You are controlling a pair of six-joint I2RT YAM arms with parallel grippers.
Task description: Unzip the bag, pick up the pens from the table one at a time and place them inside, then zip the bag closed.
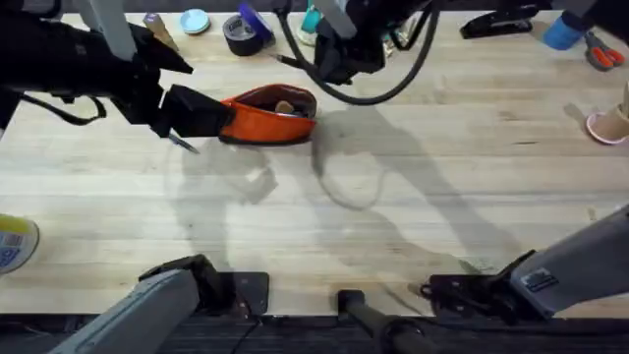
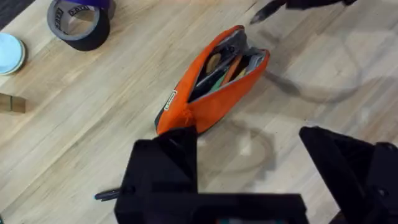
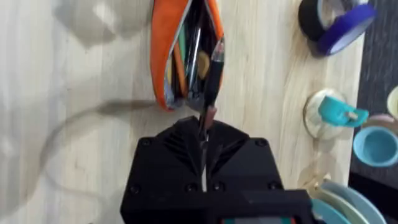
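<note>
The bag (image 1: 270, 116) lies unzipped on the counter (image 1: 413, 197), its mouth gaping and dark and coloured stick shapes showing inside. The right tool (image 3: 204, 146) hangs high up, off beyond the bag's end nearest it, its two black fingers pressed together on a thin dark pen (image 3: 210, 81) that reaches forward from the fingertips in the air, clear of the open mouth. The left tool (image 2: 249, 168) sits at the bag's opposite end with its fingers spread wide; one finger (image 2: 165, 171) touches or overlaps that orange end, while the other stands clear over bare wood, and nothing lies between them. Beside that finger a thin dark stick with a blue tip (image 2: 106, 195) rests on the wood; whether it is the second pen cannot be told. The counter is pale plank with visible grain. Beyond the bag, past the left tool, lie a roll of dark tape (image 2: 78, 23) and a pale blue round lid (image 2: 9, 53); to the side of the right tool are a purple-edged tape roll (image 3: 333, 25) and a teal piece on a clear disc (image 3: 336, 112).
</note>
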